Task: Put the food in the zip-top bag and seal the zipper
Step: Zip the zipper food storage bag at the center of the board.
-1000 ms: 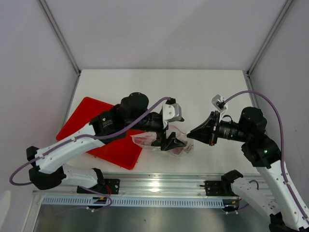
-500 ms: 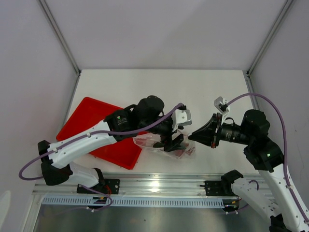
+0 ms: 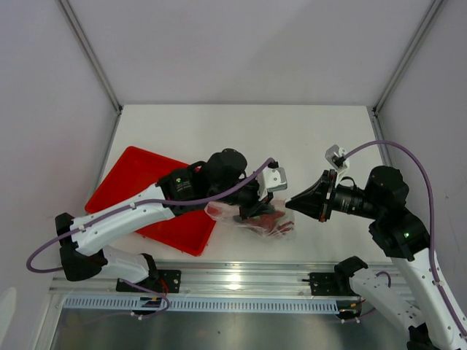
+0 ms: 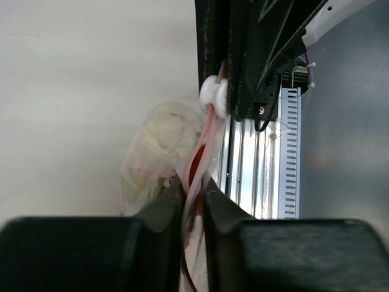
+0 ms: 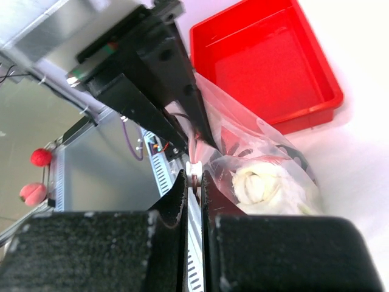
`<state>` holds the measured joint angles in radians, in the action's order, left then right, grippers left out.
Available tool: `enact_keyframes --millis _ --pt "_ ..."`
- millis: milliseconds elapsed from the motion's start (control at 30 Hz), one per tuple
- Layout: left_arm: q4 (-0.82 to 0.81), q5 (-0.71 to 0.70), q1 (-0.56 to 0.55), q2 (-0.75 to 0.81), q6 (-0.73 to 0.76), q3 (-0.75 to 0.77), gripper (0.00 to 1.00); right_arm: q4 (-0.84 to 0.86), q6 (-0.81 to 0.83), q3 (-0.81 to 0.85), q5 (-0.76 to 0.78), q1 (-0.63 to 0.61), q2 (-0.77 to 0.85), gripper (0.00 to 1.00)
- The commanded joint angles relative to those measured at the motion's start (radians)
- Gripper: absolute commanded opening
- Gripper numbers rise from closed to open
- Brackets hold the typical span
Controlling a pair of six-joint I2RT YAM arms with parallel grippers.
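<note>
The clear zip-top bag (image 3: 248,219) lies near the table's front edge, between both arms. Red lobster parts (image 3: 273,222) and the white leek (image 5: 264,182) show through the plastic. My left gripper (image 4: 193,185) is shut on the bag's mouth edge, with the pink-red zipper (image 4: 203,143) running up out of its fingers. At the far end of that strip sits a small white slider (image 4: 214,97). My right gripper (image 5: 193,176) is shut on this slider (image 5: 195,168), facing the left gripper (image 3: 257,210) from the right (image 3: 290,204).
The red tray (image 3: 135,186) sits left of the bag, under the left arm, and looks empty in the right wrist view (image 5: 267,67). An aluminium rail (image 3: 241,281) runs along the near table edge just below the bag.
My left gripper has gone from wide open to shut, pinching the bag's mouth edge, and the bag has bunched up slightly. The right gripper has stayed shut in nearly the same place.
</note>
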<state>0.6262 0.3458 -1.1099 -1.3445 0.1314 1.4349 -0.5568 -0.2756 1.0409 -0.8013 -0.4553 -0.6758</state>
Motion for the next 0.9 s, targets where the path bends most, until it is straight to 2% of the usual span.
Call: enact_keyframes --millis 0,67,267,300,333,367,433,567,867 --pt "-0.013 -0.060 -0.001 0.041 -0.030 -0.011 0.12 0.020 0.007 0.027 0.048 -0.003 -0.002 0.00" --pt "-0.013 -0.076 -0.001 0.047 -0.047 -0.008 0.01 0.008 0.009 0.028 0.060 -0.003 -0.021 0.03" --pt "-0.014 -0.088 -0.001 0.060 -0.088 -0.007 0.01 0.018 0.004 0.018 0.068 -0.005 -0.042 0.06" --pt "-0.016 -0.091 -0.001 0.062 -0.101 -0.007 0.01 0.015 0.009 0.016 0.073 -0.003 -0.044 0.11" --pt "-0.019 -0.088 0.002 0.064 -0.108 -0.005 0.01 0.003 0.013 0.016 0.080 -0.003 -0.044 0.28" --pt "-0.020 -0.087 0.004 0.068 -0.114 -0.004 0.01 0.001 0.015 0.013 0.082 -0.003 -0.044 0.34" --pt "-0.019 -0.071 0.012 0.065 -0.124 0.002 0.01 0.011 0.019 -0.010 0.080 -0.003 -0.042 0.39" --pt "-0.006 -0.064 0.016 0.054 -0.167 0.021 0.01 0.060 0.007 -0.064 0.063 -0.005 -0.027 0.44" --pt "-0.005 -0.025 0.022 0.051 -0.170 0.025 0.01 0.182 -0.011 -0.133 -0.003 -0.003 0.008 0.43"
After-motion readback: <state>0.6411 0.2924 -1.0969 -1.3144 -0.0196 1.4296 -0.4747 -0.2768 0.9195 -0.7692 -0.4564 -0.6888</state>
